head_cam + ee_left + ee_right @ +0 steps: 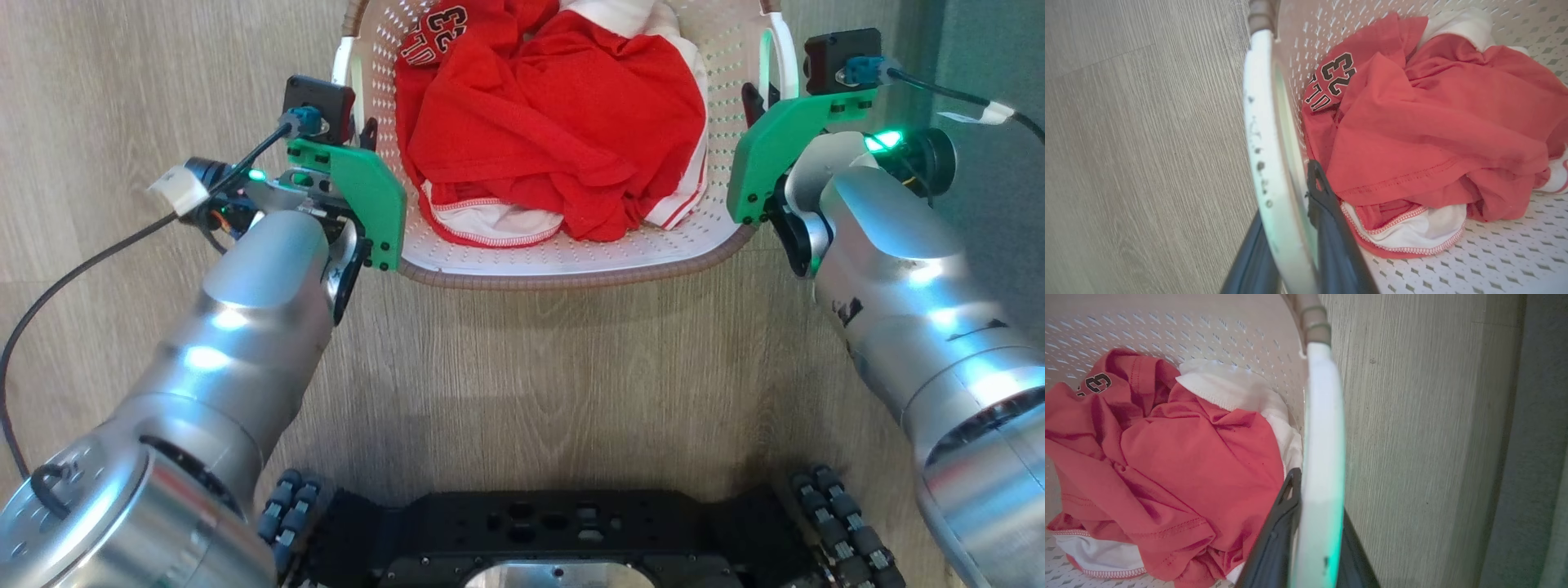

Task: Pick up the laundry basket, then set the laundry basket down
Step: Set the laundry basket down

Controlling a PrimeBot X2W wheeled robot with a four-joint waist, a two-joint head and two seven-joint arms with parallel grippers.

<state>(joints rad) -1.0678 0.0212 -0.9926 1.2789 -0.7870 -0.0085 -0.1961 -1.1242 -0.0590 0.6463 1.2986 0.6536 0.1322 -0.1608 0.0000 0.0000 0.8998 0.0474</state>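
Note:
The cream perforated laundry basket (571,260) with a brown woven rim sits on the wood floor just ahead of my base, holding red and white clothes (555,122). My left gripper (359,131) is shut on the basket's left white handle (1265,134), one dark finger (1331,228) inside the basket and the other outside. My right gripper (755,102) is shut on the right white handle (1323,457), its inner finger (1278,539) inside the basket. In both wrist views the handle runs up between the fingers.
Grey wood-grain floor (522,376) surrounds the basket. A darker grey strip (980,49) runs along the right, close to my right arm. My black wheeled base (555,531) lies at the bottom of the head view. A cable (73,269) trails from my left wrist.

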